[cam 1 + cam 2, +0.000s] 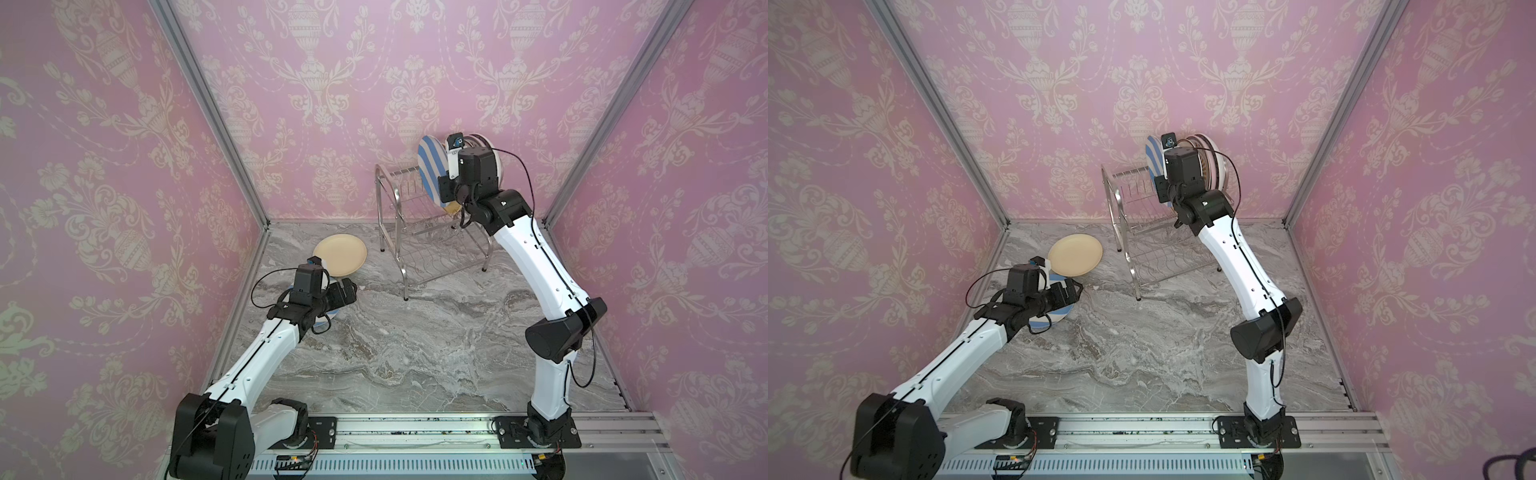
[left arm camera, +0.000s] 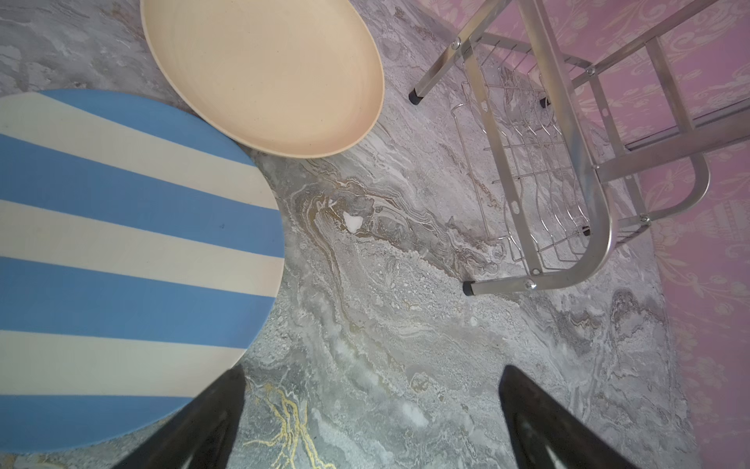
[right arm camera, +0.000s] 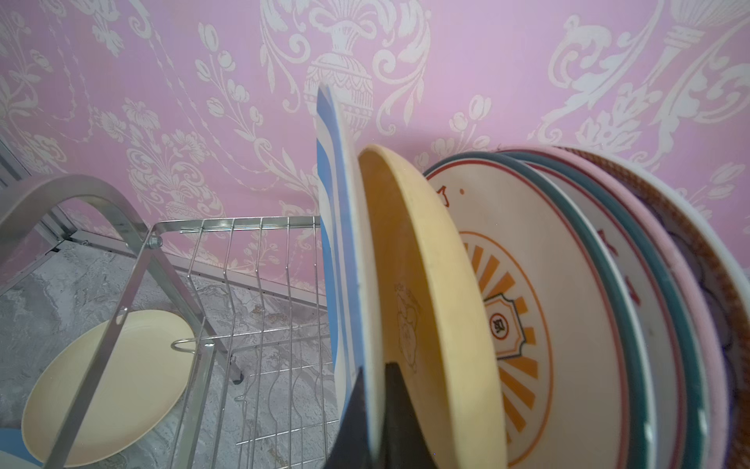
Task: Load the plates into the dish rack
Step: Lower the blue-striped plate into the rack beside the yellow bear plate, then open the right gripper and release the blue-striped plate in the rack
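My right gripper is shut on the rim of a blue-and-white striped plate, holding it upright at the upper tier of the steel dish rack. It stands beside a cream-yellow plate, with sunburst plates and a pink plate racked behind. The held plate's lower edge is hidden. My left gripper is open over bare table. Next to it a second striped plate lies flat. A cream-yellow plate lies just beyond and overlaps its rim.
The rack's lower tier holds nothing, and its black feet stand on the marble table. Pink patterned walls close in the left, back and right. The rack stands near the back wall.
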Robot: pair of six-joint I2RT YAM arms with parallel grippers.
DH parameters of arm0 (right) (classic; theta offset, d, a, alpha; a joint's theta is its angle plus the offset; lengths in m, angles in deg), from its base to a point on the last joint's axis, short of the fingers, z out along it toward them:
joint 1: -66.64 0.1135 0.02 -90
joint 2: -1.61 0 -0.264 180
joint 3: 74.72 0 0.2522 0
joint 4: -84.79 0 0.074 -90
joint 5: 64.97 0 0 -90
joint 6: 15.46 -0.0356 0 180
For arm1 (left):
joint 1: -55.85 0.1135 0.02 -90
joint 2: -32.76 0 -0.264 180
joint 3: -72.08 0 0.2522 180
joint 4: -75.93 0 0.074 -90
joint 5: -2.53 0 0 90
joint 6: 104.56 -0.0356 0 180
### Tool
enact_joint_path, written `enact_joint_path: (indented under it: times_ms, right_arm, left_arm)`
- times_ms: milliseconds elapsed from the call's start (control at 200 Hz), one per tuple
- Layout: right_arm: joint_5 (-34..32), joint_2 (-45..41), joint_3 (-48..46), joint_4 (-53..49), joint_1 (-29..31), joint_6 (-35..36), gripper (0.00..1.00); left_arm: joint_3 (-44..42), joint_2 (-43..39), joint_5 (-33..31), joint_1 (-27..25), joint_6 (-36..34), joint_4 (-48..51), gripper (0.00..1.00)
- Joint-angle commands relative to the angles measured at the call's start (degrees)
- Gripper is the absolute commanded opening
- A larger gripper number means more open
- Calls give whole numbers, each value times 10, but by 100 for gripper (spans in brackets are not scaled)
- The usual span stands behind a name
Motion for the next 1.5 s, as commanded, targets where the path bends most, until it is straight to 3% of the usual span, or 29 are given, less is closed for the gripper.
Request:
enact_joint_path:
  times_ms: [0,400,691,901,1171,1496]
  right_arm:
    - [12,9,15,-32,4,-38,0]
    - [-59,7,-18,-55,18,-27,0]
    - [-48,8,-14,-57,18,-28,8]
    - [-46,18,26,-72,18,-21,20]
    - [-46,12,33,-75,20,-15,21]
    - [-63,-16,44,-81,19,6,32]
  left_arm:
    - [14,-5,-12,-2,-8,14,99]
    - [6,-3,-8,-2,-7,13,99]
    - [1,-6,-8,-2,-7,13,99]
    - [-1,-6,-8,-2,-5,11,99]
    - [-4,-8,-7,-2,-3,11,99]
    - [6,-4,-14,-2,-8,14,99]
